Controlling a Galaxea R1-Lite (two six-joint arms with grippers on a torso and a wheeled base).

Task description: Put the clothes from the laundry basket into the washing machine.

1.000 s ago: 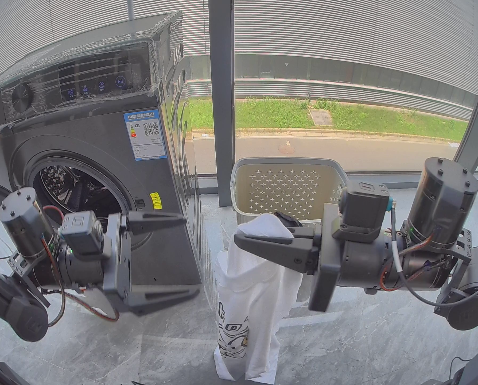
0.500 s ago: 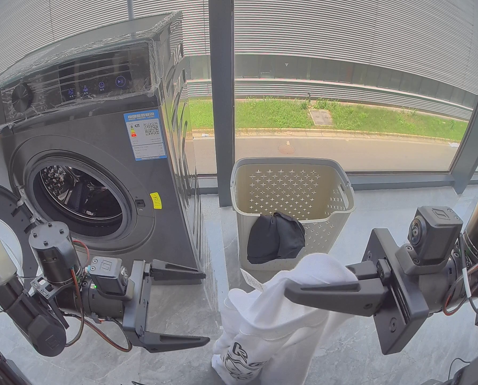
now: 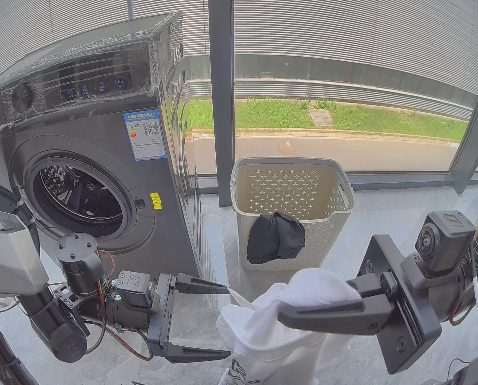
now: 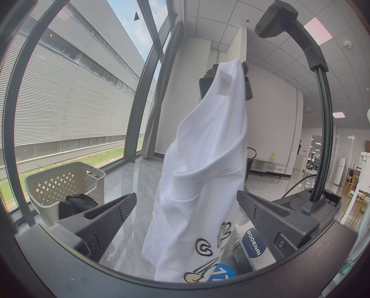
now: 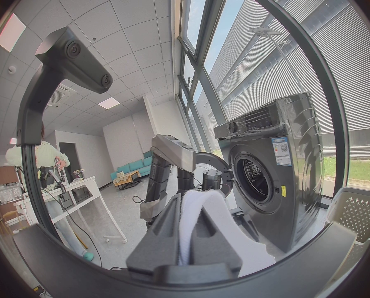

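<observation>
Room: you face a grey marble floor and tall windows.
Washing machine: at your left, door open.
Laundry basket: beside it, with a black garment over the front rim.
White shirt: hangs in front of the basket.
Right gripper: clamped on the shirt's top fold.
Left gripper: fingers apart, just beside the shirt, perhaps touching it.

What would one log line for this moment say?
right hand: shut on white shirt | left hand: open beside shirt | black garment: in basket | washing machine: open
</observation>
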